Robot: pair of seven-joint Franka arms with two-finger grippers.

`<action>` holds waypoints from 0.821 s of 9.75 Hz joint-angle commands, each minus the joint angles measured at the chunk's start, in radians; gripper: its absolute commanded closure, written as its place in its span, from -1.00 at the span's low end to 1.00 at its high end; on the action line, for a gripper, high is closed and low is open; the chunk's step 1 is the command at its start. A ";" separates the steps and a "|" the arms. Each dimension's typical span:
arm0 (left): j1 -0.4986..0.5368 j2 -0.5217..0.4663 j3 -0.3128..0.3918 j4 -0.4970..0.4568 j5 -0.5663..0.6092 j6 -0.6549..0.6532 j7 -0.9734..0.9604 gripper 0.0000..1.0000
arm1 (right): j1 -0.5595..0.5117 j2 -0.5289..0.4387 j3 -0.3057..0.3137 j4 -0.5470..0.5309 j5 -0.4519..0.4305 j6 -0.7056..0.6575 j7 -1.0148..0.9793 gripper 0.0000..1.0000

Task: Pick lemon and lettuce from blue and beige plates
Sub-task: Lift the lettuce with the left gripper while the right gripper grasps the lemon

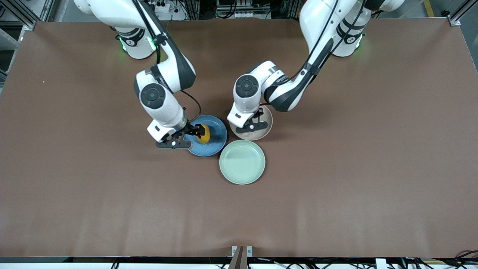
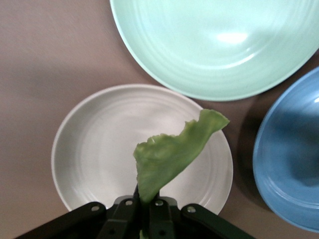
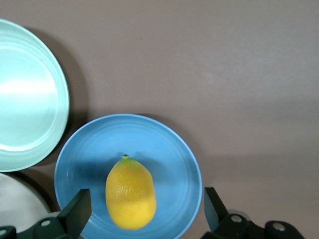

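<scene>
Three plates sit clustered mid-table in your front view: the blue plate [image 1: 214,144] toward the right arm's end, the beige plate [image 1: 266,127] toward the left arm's end, and a mint green plate [image 1: 242,161] nearer the camera than both, just beside each. You see the right gripper [image 1: 194,136] well above the blue plate with the lemon [image 1: 204,133] below its spread fingers, nothing clenched on it. The left gripper [image 1: 251,125] is over the beige plate; the lettuce is hidden from you here.

In your left wrist view, the left gripper [image 2: 144,211] is clamped shut on the lettuce [image 2: 172,154], pinching its narrow end. The leaf is pale to mid green, wrinkled along its edge, elongated and slightly curled, fanning out over the beige plate [image 2: 84,149]. Whether its free end touches the plate you cannot tell. The mint green plate [image 2: 214,45] and the blue plate's rim [image 2: 279,169] lie just beside.

In your right wrist view, the lemon [image 3: 130,193] rests in the blue plate [image 3: 164,149]: smooth, oval, yellow shading to orange, with a small greenish tip. The right gripper [image 3: 144,216] stands released, its fingers spread above the fruit and apart from it. Part of the mint green plate [image 3: 30,94] and a sliver of the beige plate [image 3: 17,209] show at the edge.
</scene>
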 commanded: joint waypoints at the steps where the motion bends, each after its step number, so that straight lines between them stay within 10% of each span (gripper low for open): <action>1: 0.046 -0.062 0.000 -0.016 0.035 -0.036 -0.017 1.00 | 0.028 0.021 -0.007 -0.030 0.021 0.065 0.010 -1.00; 8: 0.259 -0.099 0.001 -0.017 0.078 -0.111 0.265 1.00 | 0.080 0.052 -0.007 -0.084 0.021 0.153 0.040 -1.00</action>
